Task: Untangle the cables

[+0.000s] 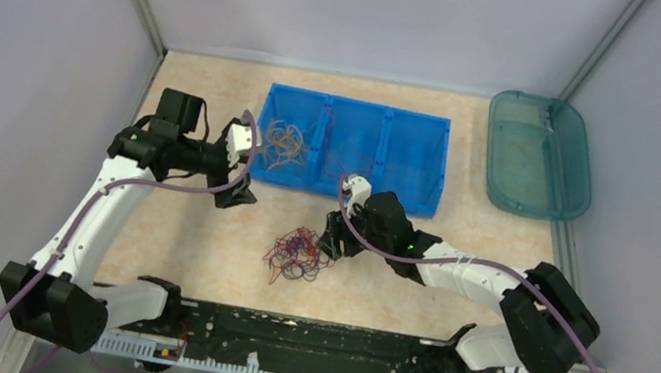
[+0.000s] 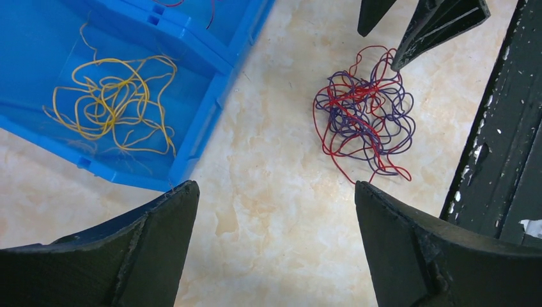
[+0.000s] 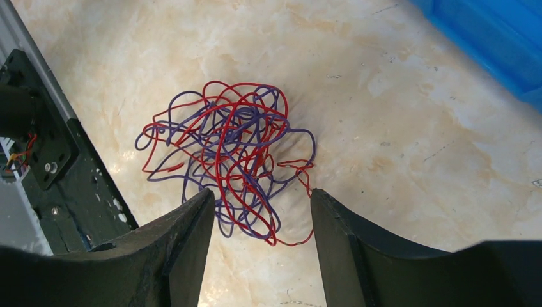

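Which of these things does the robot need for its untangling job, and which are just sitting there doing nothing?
For the job:
- the red and purple cable tangle on the table
- the blue tray behind it
- the yellow cables lying in that tray's left compartment

Just lying about:
- the teal tub at the far right corner, away from both arms

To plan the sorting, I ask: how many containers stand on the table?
2: the blue tray at the back, near the middle, and the teal tub at the back right. None seems hidden.
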{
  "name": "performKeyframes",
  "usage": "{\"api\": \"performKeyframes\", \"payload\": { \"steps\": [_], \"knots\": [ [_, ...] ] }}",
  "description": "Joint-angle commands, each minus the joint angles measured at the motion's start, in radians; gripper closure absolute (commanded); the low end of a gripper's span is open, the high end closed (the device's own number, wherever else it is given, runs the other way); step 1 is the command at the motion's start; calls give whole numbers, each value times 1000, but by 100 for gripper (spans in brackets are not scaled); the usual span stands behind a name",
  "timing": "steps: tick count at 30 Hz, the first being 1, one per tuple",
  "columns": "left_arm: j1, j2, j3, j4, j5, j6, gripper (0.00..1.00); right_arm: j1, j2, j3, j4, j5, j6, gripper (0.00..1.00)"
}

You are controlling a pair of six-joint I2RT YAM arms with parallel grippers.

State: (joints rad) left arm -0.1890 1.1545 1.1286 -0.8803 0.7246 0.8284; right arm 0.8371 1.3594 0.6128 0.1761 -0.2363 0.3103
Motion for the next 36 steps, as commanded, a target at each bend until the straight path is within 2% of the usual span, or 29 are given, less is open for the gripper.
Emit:
{"api": "performKeyframes", "payload": {
  "steps": [1,10,13,20,28,36],
  "knots": [
    [2,-39,-15,-37,47,69,4,8,23,28,69,-41,-33,43],
    [2,-49,-12,-34,56,70,5,8,119,103,23,-101,-110,50],
    [3,-47,-5,-29,63,63,5,8,131,114,30,-105,-119,62],
    [2,-49,-11,-26,75,56,6,8,87,101,84,-114,-123,100],
    [1,-64,6,-36,114,70,7,9,-43,88,155,-154,-81,100],
    [-44,-119,26,-24,226,84,7,10,-149,130,332,-275,64,100]
  ]
}}
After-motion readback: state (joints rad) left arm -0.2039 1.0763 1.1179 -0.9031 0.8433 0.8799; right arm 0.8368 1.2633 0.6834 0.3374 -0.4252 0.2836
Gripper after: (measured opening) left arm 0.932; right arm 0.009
